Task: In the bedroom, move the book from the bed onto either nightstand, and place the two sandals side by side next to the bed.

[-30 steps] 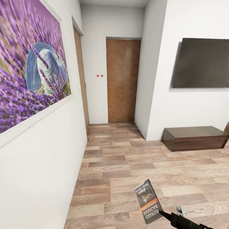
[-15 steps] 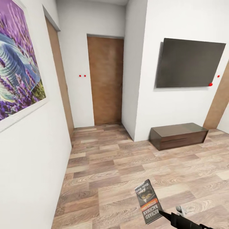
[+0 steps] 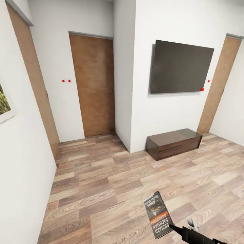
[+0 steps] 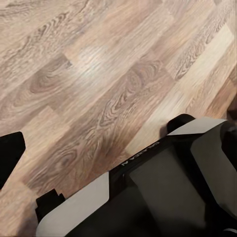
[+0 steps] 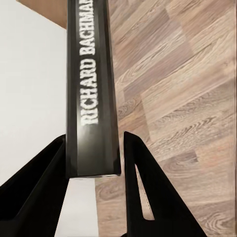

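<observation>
While the right gripper [image 5: 94, 197] is clamping its two black fingers [image 5: 143, 187] on the lower end of the book [image 3: 157, 214], the paperback is standing up over the wood-plank floor [image 3: 112, 183] near the bottom of the head view, well apart from the long low dark bench [image 3: 173, 143] under the wall-mounted screen [image 3: 181, 67]. A brown door [image 3: 93, 84] is facing the hallway. Whether the left gripper's fingers are spread or closed, I cannot tell.

A home: wall television [image 3: 181, 67], low wooden bench [image 3: 174, 143], plank floor [image 3: 112, 189].
</observation>
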Controlling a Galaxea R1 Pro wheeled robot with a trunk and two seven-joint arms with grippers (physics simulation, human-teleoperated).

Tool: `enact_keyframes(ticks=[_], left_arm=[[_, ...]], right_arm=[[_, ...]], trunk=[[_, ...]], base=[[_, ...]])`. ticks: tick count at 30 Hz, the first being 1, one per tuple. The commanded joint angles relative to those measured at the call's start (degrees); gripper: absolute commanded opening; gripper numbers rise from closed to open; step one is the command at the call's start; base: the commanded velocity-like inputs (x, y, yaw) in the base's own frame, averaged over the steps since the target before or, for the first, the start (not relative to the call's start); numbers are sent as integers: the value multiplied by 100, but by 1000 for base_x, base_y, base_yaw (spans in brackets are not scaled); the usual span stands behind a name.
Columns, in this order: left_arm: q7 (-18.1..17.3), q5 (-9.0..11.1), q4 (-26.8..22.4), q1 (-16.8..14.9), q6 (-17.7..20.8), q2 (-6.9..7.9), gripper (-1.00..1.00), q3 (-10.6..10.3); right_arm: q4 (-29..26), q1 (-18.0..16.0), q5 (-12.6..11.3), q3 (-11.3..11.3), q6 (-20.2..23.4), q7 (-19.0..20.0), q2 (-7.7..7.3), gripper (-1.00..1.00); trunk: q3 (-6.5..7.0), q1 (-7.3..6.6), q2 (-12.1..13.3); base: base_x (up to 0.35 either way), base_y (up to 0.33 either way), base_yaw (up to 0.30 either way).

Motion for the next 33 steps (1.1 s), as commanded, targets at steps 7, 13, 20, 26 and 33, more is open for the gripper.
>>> enact_keyframes(ticks=[7, 13, 20, 26, 33], left_arm=[[-11, -61, -3, 0, -33, 2, 100, 44], [-11, -61, -1, 1, -33, 2, 100, 44], [-11, -61, 0, 0, -33, 2, 100, 44], [-11, -61, -3, 0, -33, 2, 100, 44], [-11, -61, -3, -2, -33, 2, 100, 44]], right_arm=[[-3, -6, -74, 25, 49, 8, -3, -100], [-3, -6, -72, 25, 49, 8, -3, -100], [-3, -6, -72, 25, 50, 8, -3, -100], [-3, -6, -72, 25, 49, -8, -3, -100], [-3, -6, -72, 25, 49, -24, -3, -100]], trunk=[[-7, 4, -4], [-7, 4, -4], [-7, 4, -4], [-7, 4, -4], [-7, 4, -4]], base=[[327, 0, -284], [320, 0, -284], [294, 0, -284], [294, 0, -146], [312, 0, -8]])
